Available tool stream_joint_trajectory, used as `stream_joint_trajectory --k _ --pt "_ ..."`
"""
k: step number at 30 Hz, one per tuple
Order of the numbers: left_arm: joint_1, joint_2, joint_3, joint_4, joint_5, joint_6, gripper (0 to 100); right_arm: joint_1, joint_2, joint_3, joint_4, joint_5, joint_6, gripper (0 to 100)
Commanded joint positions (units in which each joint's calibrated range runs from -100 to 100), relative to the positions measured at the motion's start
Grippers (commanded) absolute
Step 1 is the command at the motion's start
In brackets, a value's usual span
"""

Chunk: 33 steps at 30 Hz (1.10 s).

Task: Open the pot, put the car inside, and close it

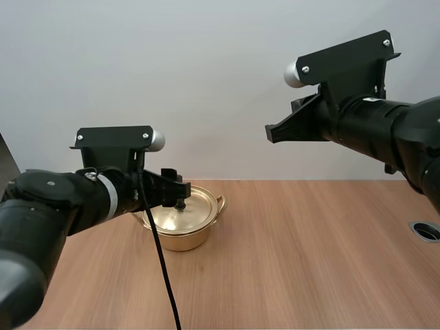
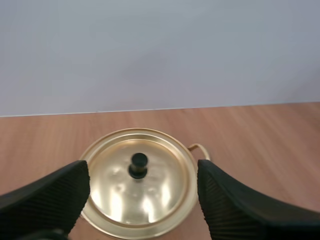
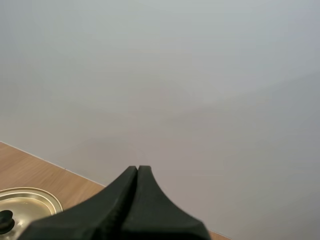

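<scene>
Lid back on, with left gripper [image 2: 142, 170] spread wide at the knob [image 2: 138, 165] of the pot [image 1: 180, 237] lid [image 2: 150, 195], right gripper [image 3: 137, 172] pressed together, empty, held high; next, judged, drawing back from the pot.

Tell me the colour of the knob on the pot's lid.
The knob is black, against the shiny gold lid; clearest in the left wrist view.
</scene>
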Motion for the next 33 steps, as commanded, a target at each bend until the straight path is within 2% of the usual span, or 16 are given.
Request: stream_joint_trajectory --k 1,3,5,7,11,13,15,17,20,23,30,33 --pt "-1.16 -34.94 -0.88 1.97 1.69 -2.19 100 -0.03 -2.32 3.96 2.28 -3.04 -3.28 0" --pt "-2.59 -34.94 -0.87 6.22 -17.08 -5.67 100 -0.03 -4.23 7.36 0.75 -6.25 -3.28 0" --pt "-3.88 -34.94 -0.87 15.59 -32.73 -14.09 100 -0.03 -6.92 11.47 -1.25 -9.41 -3.74 0" --pt "-5.29 -34.94 -0.87 26.19 -39.02 -22.06 100 -0.03 -9.68 14.55 -0.99 -12.27 -5.78 0" --pt "-8.47 -34.94 0.16 44.73 -34.14 -32.89 100 -1.24 -12.89 16.60 -1.00 -11.47 -6.10 0" --pt "-9.39 -34.94 2.86 54.35 -33.57 -38.88 100 -2.43 -13.33 16.58 -1.11 -8.13 -5.93 0" --pt "-9.80 -34.94 6.68 62.94 -33.57 -48.99 100 -3.27 -13.22 16.62 -1.11 -5.84 -3.39 0" --pt "-9.76 -35.07 11.77 70.36 -33.74 -59.56 100 -3.86 -13.22 16.62 -3.94 -5.70 2.21 0" --pt "-9.76 -36.44 19.05 78.61 -34.30 -65.99 100 -4.02 -13.22 17.12 -9.85 -5.47 8.50 0" --pt "-9.76 -37.53 25.00 82.51 -34.32 -67.24 100 -4.02 -13.22 19.07 -11.19 -5.47 10.29 0" --pt "-9.68 -40.01 28.55 79.70 -26.36 -71.12 100 -4.19 -13.22 28.13 -10.97 -6.36 10.29 0" --pt "-9.68 -40.01 28.55 80.31 -26.77 -71.11 100 -4.19 -13.22 31.22 -10.97 -8.19 11.33 0"
